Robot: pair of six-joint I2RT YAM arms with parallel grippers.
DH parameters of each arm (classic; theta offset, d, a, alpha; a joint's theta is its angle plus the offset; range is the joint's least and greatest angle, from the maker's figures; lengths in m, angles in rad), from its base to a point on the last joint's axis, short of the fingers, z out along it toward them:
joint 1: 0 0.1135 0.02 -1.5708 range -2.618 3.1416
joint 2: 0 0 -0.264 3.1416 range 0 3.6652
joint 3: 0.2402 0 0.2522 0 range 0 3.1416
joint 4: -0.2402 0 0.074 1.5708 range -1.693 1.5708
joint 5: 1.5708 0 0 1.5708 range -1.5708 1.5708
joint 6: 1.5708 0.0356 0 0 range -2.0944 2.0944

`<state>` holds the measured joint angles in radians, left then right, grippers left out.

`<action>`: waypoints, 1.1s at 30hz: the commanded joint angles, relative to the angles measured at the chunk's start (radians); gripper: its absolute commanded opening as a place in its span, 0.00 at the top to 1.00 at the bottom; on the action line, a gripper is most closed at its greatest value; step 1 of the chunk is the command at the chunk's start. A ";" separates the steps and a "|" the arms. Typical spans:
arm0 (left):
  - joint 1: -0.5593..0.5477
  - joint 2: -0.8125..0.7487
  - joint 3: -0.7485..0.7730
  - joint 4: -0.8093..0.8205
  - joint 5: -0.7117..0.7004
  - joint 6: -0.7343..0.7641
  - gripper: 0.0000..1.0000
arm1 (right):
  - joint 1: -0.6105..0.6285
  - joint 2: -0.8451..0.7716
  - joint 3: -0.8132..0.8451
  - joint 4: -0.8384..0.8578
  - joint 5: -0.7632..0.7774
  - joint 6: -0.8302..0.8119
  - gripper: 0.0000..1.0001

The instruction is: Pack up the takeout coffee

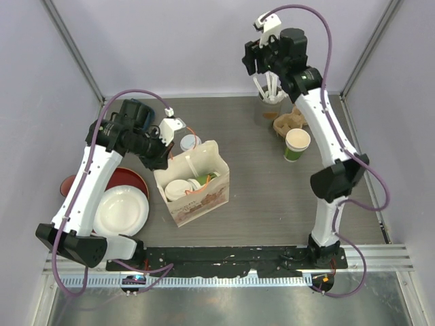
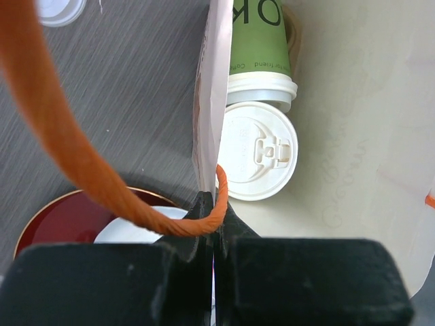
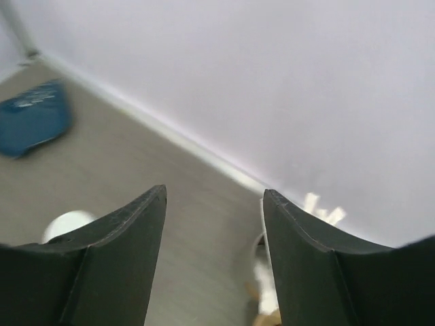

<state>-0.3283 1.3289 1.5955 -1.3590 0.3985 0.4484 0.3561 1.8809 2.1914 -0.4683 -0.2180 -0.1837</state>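
Observation:
A pale paper bag (image 1: 197,193) with orange handles stands mid-table, its mouth open. Inside lie a green takeout cup (image 2: 258,47) with its lid on and, beside it, a white lid (image 2: 257,151). My left gripper (image 1: 165,155) is shut on the bag's left wall (image 2: 209,102) at the rim, where the orange handle (image 2: 61,136) loops across the fingers. An open green cup (image 1: 297,144) stands at the right beside a cardboard carrier (image 1: 289,122). My right gripper (image 1: 253,62) hangs high at the back right, open, with nothing between its fingers (image 3: 129,238).
A holder of white utensils (image 1: 272,95) stands under the right gripper by the back wall. A loose white lid (image 1: 190,142) lies behind the bag. A white plate (image 1: 122,212) and a red plate (image 1: 129,180) sit at the left.

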 commanded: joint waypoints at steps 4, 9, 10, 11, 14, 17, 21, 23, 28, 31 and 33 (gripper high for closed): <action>-0.006 0.004 0.041 -0.130 -0.012 -0.010 1.00 | -0.029 0.348 0.231 -0.029 0.327 -0.108 0.32; -0.006 0.009 0.044 -0.134 0.000 -0.008 1.00 | -0.042 0.457 0.258 0.048 0.376 -0.171 0.27; -0.006 0.010 0.044 -0.132 0.002 -0.008 1.00 | -0.042 0.471 0.264 0.057 0.376 -0.183 0.28; -0.006 0.012 0.043 -0.134 0.002 -0.008 1.00 | -0.043 0.481 0.274 0.065 0.371 -0.192 0.29; -0.006 0.013 0.041 -0.130 0.002 -0.008 1.00 | -0.043 0.506 0.266 0.092 0.333 -0.220 0.39; -0.006 0.012 0.041 -0.129 0.000 -0.010 1.00 | -0.043 0.517 0.254 0.108 0.333 -0.212 0.66; -0.006 0.003 0.034 -0.130 -0.004 -0.008 1.00 | -0.043 0.503 0.220 0.114 0.364 -0.226 0.83; -0.006 0.000 0.026 -0.130 -0.004 -0.007 1.00 | -0.043 0.477 0.191 0.123 0.371 -0.237 0.92; -0.006 0.001 0.024 -0.124 -0.001 -0.008 1.00 | -0.043 0.408 0.145 0.134 0.370 -0.241 0.97; -0.006 0.000 0.024 -0.123 -0.001 -0.010 1.00 | -0.042 0.342 0.110 0.151 0.365 -0.243 0.98; -0.006 -0.007 0.023 -0.124 0.000 -0.007 1.00 | -0.042 0.289 0.081 0.158 0.344 -0.243 0.99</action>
<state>-0.3283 1.3418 1.6009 -1.3586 0.3889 0.4484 0.3107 2.3600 2.2940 -0.3855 0.1337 -0.4145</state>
